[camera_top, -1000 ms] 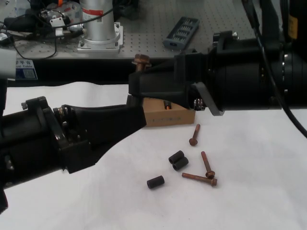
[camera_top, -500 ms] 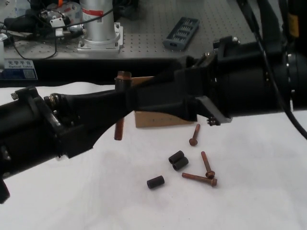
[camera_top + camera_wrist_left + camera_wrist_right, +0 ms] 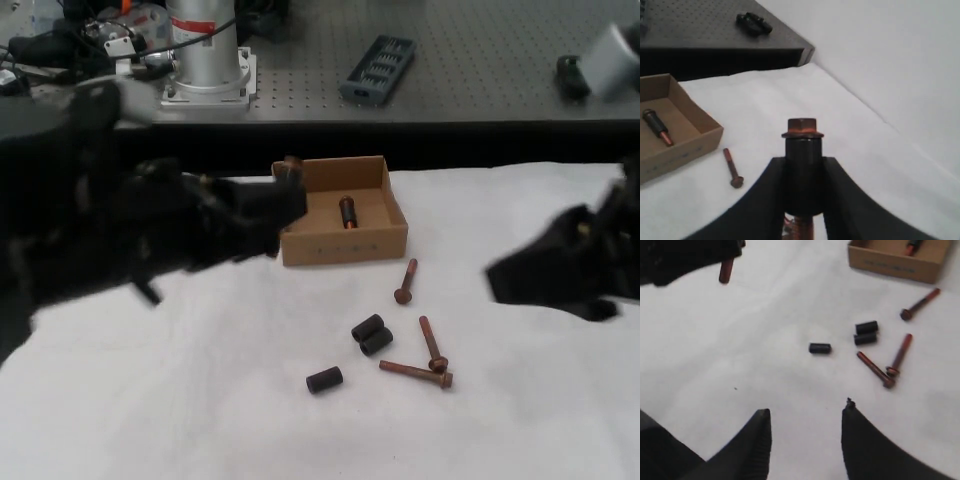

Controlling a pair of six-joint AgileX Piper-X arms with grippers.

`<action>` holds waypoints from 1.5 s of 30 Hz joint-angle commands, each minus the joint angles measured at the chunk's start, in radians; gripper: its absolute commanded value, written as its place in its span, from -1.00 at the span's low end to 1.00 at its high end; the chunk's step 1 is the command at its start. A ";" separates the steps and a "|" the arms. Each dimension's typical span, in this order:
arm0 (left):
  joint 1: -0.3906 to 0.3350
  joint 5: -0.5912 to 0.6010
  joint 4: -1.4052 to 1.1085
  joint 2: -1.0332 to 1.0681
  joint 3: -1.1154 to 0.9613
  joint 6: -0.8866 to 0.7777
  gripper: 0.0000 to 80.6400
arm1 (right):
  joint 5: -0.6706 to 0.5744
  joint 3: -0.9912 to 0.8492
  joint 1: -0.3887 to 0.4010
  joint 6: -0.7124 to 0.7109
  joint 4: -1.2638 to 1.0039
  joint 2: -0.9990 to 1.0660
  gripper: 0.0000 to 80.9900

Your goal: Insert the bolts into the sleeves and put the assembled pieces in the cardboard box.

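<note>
My left gripper (image 3: 802, 161) is shut on a black sleeve (image 3: 802, 170) with a copper bolt (image 3: 801, 127) pushed through it. In the high view this piece (image 3: 291, 172) hangs beside the left corner of the cardboard box (image 3: 345, 250), held by my left gripper (image 3: 283, 205). One assembled piece (image 3: 347, 212) lies inside the box. My right gripper (image 3: 807, 410) is open and holds nothing, above the white cloth at the right (image 3: 497, 275). Three loose sleeves (image 3: 368, 328) (image 3: 377, 342) (image 3: 324, 380) and three loose bolts (image 3: 405, 282) (image 3: 432, 345) (image 3: 415, 373) lie in front of the box.
A grey perforated bench with a metal post (image 3: 205, 45) and a blue bit holder (image 3: 378, 66) lies behind the cloth. The cloth in front of the loose parts is bare.
The right arm has let go of the bolt and pulled back to the right. The left arm now holds the sleeve with the bolt in it, close to the box's left corner.
</note>
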 commanded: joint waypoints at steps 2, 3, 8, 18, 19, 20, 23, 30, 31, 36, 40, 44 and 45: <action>0.036 0.017 -0.021 0.205 -0.169 0.024 -0.98 | 0.012 -0.011 -0.024 -0.031 0.039 -0.007 -0.42; 0.045 0.019 -0.021 0.251 -0.218 0.024 -0.98 | 0.015 -0.009 -0.031 -0.031 0.040 -0.007 -0.52; 0.072 0.034 0.058 0.528 -0.485 0.052 -0.98 | 0.038 -0.008 -0.057 -0.031 0.038 -0.007 -0.93; 0.099 0.061 0.275 0.909 -0.915 0.051 -0.98 | 0.054 -0.008 -0.057 -0.046 0.015 -0.007 -0.93; 0.099 0.056 0.285 0.928 -0.940 0.055 -0.99 | 0.054 -0.008 -0.057 -0.058 0.015 -0.007 -0.93; 0.099 0.047 0.298 0.949 -0.968 0.062 -0.99 | 0.054 -0.004 -0.060 -0.067 0.015 -0.007 -0.93; 0.099 0.031 0.333 0.990 -1.027 0.082 -0.99 | 0.052 -0.001 -0.072 -0.074 0.017 -0.005 -0.93; 0.099 0.002 0.338 1.006 -1.050 0.088 -0.14 | 0.052 -0.001 -0.093 -0.074 0.014 -0.005 -0.93; 0.099 0.002 0.338 1.006 -1.050 0.085 -0.02 | 0.052 -0.001 -0.093 -0.074 0.014 -0.005 -0.93; 0.099 0.002 0.368 0.992 -1.050 0.052 0.03 | 0.052 -0.001 -0.093 -0.074 0.014 -0.005 -0.93; 0.099 0.016 0.481 0.940 -1.050 0.054 -0.24 | 0.052 -0.001 -0.093 -0.074 0.014 -0.005 -0.93; 0.103 0.066 0.627 0.879 -1.050 0.116 -0.67 | 0.052 -0.001 -0.093 -0.074 0.014 -0.005 -0.93; 0.105 0.067 0.673 0.861 -1.050 0.130 -0.80 | 0.052 -0.001 -0.093 -0.074 0.014 -0.005 -0.93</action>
